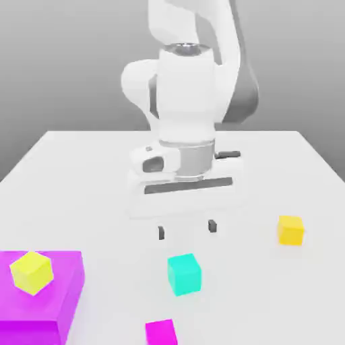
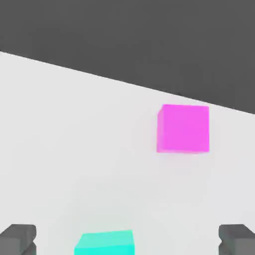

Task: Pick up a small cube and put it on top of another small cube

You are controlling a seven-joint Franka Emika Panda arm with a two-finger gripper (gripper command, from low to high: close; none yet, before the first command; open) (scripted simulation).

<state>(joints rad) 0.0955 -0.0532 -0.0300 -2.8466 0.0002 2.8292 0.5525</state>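
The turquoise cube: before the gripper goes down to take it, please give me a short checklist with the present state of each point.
1. Gripper open and holding nothing: ok.
2. Turquoise cube lies free on the table, nothing touching it: ok.
3. Gripper exactly above the cube: not ok; the cube sits nearer the exterior camera.
4. Golden-yellow cube has a bare top: ok.
5. Small magenta cube stands apart from the turquoise one: ok.

We see bare table point(image 1: 87, 175) all round the turquoise cube point(image 1: 184, 273) — nothing touches it. The small magenta cube point(image 1: 161, 332) sits near, the golden-yellow cube point(image 1: 290, 230) and big magenta block point(image 1: 47, 296) well apart — open room between.
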